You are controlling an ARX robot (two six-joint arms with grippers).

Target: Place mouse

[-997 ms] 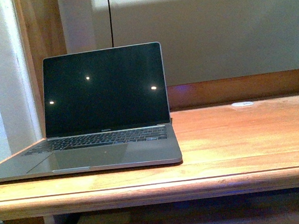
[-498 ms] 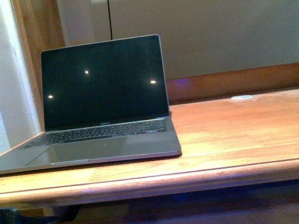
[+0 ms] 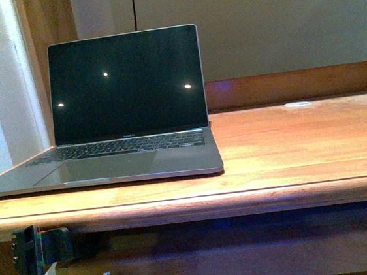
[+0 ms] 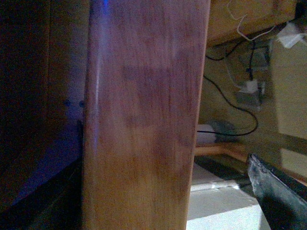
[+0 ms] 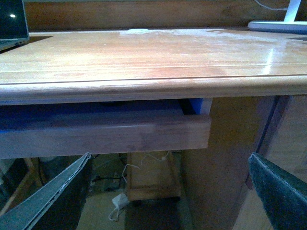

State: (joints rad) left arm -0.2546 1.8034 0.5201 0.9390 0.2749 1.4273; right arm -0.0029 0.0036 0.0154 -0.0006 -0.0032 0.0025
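- Right tool [image 5: 169, 165]: you are holding it spread and empty, below the front edge of the surface [image 5: 144, 57].
- Left tool [image 4: 276, 194]: showing both fingers, spread wide, one on each side of the wooden drawer front.
- Mouse: showing in no view; you are probably still approaching, and need to find it first.

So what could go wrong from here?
The open right gripper sits below the desk edge; rising straight up could strike it or the drawer front. The left arm is below the laptop and could knock it. No view shows the mouse, so nothing may get placed.
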